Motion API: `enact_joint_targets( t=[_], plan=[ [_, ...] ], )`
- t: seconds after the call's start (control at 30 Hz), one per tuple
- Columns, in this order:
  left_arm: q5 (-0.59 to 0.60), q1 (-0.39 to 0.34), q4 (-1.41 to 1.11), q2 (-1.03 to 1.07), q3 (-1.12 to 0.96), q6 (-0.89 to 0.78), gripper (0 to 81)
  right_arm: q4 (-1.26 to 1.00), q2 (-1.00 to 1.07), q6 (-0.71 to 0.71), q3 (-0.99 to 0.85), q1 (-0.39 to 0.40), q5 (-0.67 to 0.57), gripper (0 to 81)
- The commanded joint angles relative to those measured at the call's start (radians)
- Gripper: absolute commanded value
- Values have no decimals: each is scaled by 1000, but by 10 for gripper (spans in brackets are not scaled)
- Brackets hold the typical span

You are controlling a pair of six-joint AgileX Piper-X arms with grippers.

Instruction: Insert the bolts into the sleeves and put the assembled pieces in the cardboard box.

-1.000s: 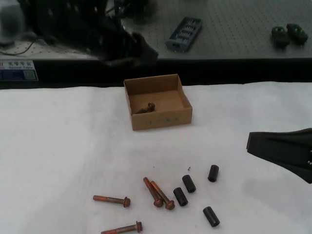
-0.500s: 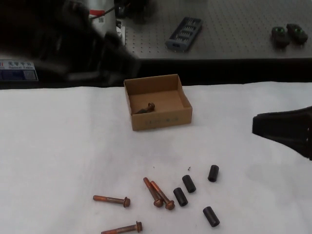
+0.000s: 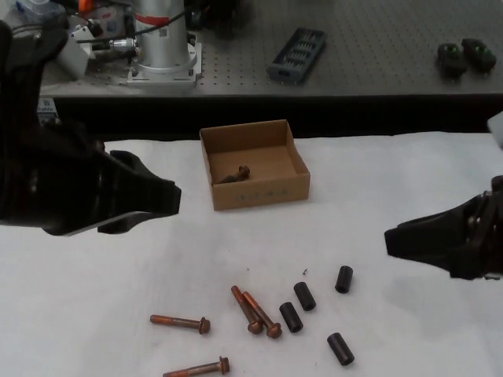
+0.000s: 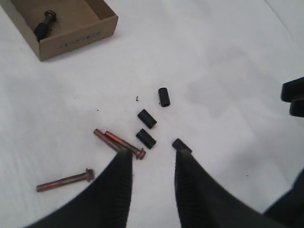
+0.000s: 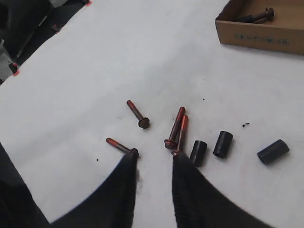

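bolts point(image 3: 181, 322) lie flat on the cloth just ahead of the left gripper point(image 4: 152, 149) and right gripper point(image 5: 153, 156), both with jaws apart and empty. two lie side by side with shanks slanting toward the far side, and two lie crosswise, heads toward the sleeves point(image 3: 305, 295) lying on their sides beside them. they look stiff, light and apt to roll, so pinch mid-shank and leave the tip free; farther off, the box point(image 3: 259, 192) holds one assembled piece point(image 3: 233, 174).

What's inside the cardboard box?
One bolt pushed into a black sleeve lies inside the cardboard box. The near wall hides a strip of floor.
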Motion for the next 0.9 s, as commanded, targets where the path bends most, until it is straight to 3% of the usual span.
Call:
enact_joint_targets(
  t=[0.0, 0.1, 0.23, 0.33, 0.47, 0.67, 0.77, 0.87],
  plan=[
    [182, -3, -19, -30, -3, -5, 223, -1, 0, -15, -12, 13, 8, 214],
    [261, -3, -19, -30, -3, 27, 223, -1, 0, -15, -15, 28, 12, 214],
    [249, -3, -19, -30, -3, 45, 223, -1, 0, -10, -15, 30, 12, 211],
    [186, 0, -12, -30, -3, 40, 223, -1, 0, -10, -15, 30, 12, 211],
    [112, 0, 6, -30, -3, 181, 223, -1, 0, -10, -15, 30, 12, 211],
    [-188, 0, 131, 4, 4, 529, 223, -1, 0, -10, -15, 30, 12, 211],
    [-221, 0, 196, 58, 9, 665, 223, -1, 0, -10, -15, 30, 12, 211],
    [-218, 0, 222, 131, 13, 681, 223, -1, 0, -10, -15, 30, 12, 211]
  ],
)
